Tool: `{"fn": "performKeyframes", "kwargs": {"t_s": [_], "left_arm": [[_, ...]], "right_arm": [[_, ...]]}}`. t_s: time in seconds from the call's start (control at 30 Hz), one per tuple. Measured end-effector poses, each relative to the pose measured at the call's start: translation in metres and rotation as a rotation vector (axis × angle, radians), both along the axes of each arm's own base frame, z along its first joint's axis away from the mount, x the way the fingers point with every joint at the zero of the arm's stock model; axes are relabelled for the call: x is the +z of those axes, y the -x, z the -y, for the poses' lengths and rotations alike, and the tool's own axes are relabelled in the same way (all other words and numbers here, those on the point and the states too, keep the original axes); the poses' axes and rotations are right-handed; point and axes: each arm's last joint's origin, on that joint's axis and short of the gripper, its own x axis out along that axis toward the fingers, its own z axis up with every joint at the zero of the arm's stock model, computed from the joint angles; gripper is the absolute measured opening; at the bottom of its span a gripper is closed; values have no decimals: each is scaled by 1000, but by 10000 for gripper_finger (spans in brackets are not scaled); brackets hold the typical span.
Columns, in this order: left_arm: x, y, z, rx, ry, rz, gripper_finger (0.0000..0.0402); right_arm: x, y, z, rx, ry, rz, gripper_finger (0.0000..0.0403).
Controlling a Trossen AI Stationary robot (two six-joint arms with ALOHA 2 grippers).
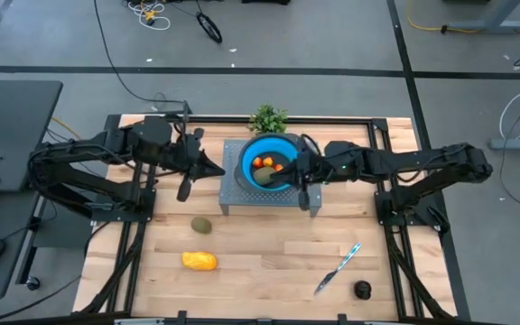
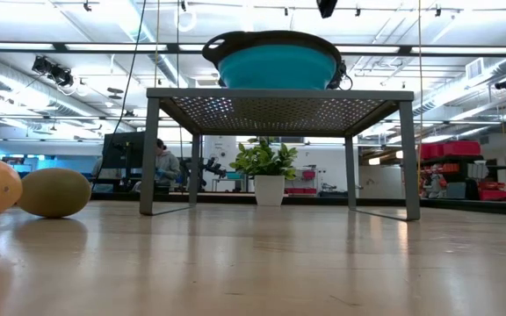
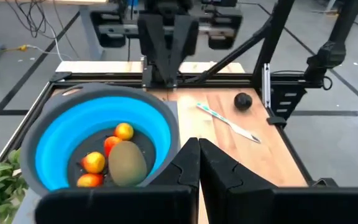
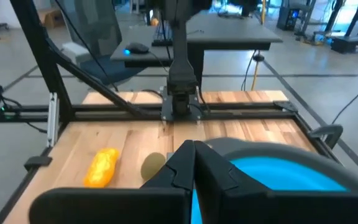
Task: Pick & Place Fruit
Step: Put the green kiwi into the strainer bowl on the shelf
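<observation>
A blue bowl (image 1: pixel 253 149) stands on a grey perforated stand (image 1: pixel 233 191) at the table's far middle. It holds small round orange fruit (image 3: pixel 123 131) and one olive-brown oval (image 3: pixel 127 163). On the table lie another olive-brown oval (image 1: pixel 202 225), a yellow-orange oblong (image 1: pixel 199 261) and a near-black round fruit (image 1: pixel 362 290). My left gripper (image 1: pixel 217 171) is shut, with nothing in it, just left of the bowl. My right gripper (image 1: pixel 296 168) is shut, also holding nothing, by the bowl's right rim.
A silver knife with a light-blue handle (image 1: pixel 338 268) lies at the near right, beside the black fruit. A green plant sprig (image 1: pixel 267 118) stands behind the stand. Bare wood lies between the stand and the table's near edge.
</observation>
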Motion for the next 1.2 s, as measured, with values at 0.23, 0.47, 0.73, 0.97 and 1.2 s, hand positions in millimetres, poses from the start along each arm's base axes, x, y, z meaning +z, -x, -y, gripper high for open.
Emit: {"fn": "performKeyframes", "kwargs": {"t_s": [0.23,0.47,0.73,0.97,1.2], "left_arm": [[1,11,1,-13,-20,-18,4],[-2,23,1,-18,-46,-75,4],[-18,31,5,-63,-44,-263,4],[-22,36,18,-164,-21,-320,3],[-23,37,31,-227,-28,-327,3]], "right_arm": [[14,30,2,-2,5,-30,13],[23,47,4,-40,16,-31,13],[20,48,4,-35,16,-58,13],[20,48,3,-34,15,-63,13],[20,48,2,-23,-17,-64,13]]}}
